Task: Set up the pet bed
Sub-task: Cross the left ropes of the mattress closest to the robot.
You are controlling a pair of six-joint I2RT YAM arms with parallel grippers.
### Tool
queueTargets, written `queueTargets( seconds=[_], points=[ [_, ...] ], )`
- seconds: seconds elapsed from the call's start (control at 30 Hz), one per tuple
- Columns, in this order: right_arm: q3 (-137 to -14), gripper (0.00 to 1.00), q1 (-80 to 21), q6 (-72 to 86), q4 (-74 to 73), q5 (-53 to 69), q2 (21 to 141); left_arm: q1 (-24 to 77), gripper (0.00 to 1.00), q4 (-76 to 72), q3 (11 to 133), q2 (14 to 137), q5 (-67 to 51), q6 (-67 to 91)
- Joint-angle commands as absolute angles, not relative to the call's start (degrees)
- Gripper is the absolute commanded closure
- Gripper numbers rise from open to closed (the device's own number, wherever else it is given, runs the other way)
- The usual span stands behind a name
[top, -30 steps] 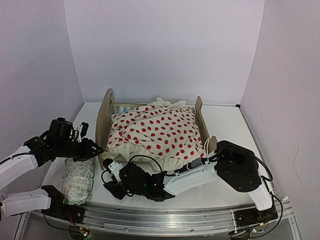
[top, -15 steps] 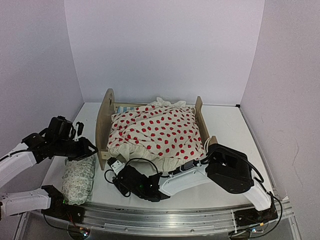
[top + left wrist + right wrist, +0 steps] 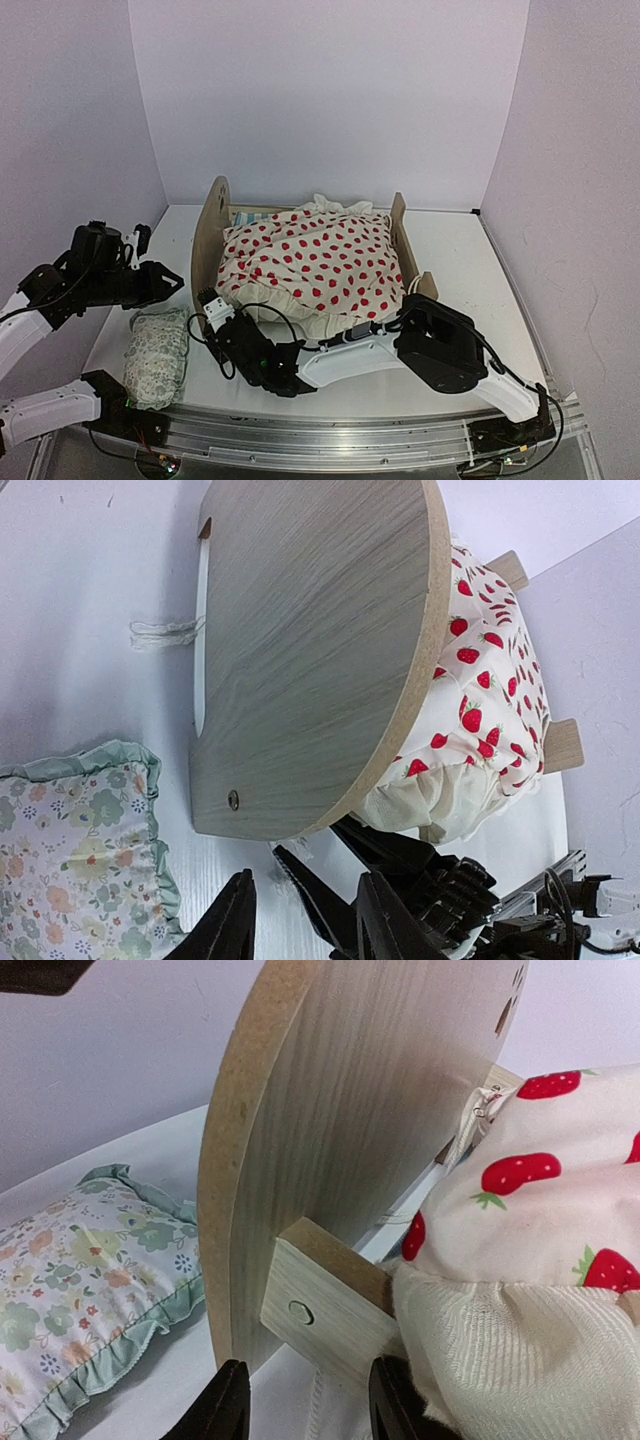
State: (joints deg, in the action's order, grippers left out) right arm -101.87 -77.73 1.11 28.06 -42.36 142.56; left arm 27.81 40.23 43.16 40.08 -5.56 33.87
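A small plywood bed (image 3: pixel 208 238) is seen from above in the middle of a white bench (image 3: pixel 455 245). Its rounded headboard is turned to the left and its lower footboard to the right. A cream blanket (image 3: pixel 320 260) with red spots is heaped over the bed, and a strip of blue-striped mattress (image 3: pixel 245 215) is visible at the far end. A green-patterned pillow (image 3: pixel 158 355) lies on the bench near the front left, just beside the headboard's near corner.

The left arm (image 3: pixel 95 275) is held to the left of the headboard, beyond the pillow. The left jaws are parted with nothing between them and are pointed at the bed, clearly apart from it. In the left wrist view the headboard's outer face (image 3: pixel 320 650) fills the space ahead of the two dark fingers (image 3: pixel 235 925), with the pillow (image 3: pixel 70 860) at lower left and the blanket (image 3: pixel 480 670) bulging past the board.

The right arm (image 3: pixel 350 355) is stretched leftward along the bed's near side. The right jaws are spread and empty at the near left corner. In the right wrist view the end of the side rail (image 3: pixel 330 1310), joined to the headboard (image 3: pixel 380 1110), lies just ahead of the gap between the fingers (image 3: pixel 225 1405). Whether it is touched cannot be told. The blanket (image 3: pixel 540 1290) hangs at the right and the pillow (image 3: pixel 80 1290) lies at the left.
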Motion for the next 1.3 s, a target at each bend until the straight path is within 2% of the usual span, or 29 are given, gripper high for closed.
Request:
queueTargets(
  seconds=[0.0,0.27,0.53,0.73,1.0,1.17,1.27],
  points=[
    [-97.9,0.59,-77.4,4.9,30.2,-46.9,138.6,27.7,0.63,40.5,44.5,39.2,-4.7,33.1],
    [-89.2,0.59,-78.9,9.1,28.4,-46.7,133.0,27.7,0.62,41.9,40.3,42.6,-9.0,41.5],
    [-95.7,0.58,-77.6,5.8,28.5,-44.6,138.4,27.7,0.58,41.2,39.0,46.4,-9.9,42.8],
    [-92.3,0.57,-77.6,7.8,28.5,-44.4,136.9,27.7,0.57,41.2,38.2,45.3,-9.2,43.5],
    [-93.9,0.56,-77.1,7.9,28.5,-44.4,139.8,27.7,0.57,40.9,37.7,45.7,-9.3,43.9],
    [-97.3,0.62,-76.4,8.3,28.5,-43.5,142.2,27.7,0.57,40.8,37.0,45.6,-10.0,44.1],
    [-99.7,0.71,-76.2,8.1,28.4,-42.3,143.2,27.7,0.57,40.6,37.0,45.8,-10.0,44.1]
  ],
)
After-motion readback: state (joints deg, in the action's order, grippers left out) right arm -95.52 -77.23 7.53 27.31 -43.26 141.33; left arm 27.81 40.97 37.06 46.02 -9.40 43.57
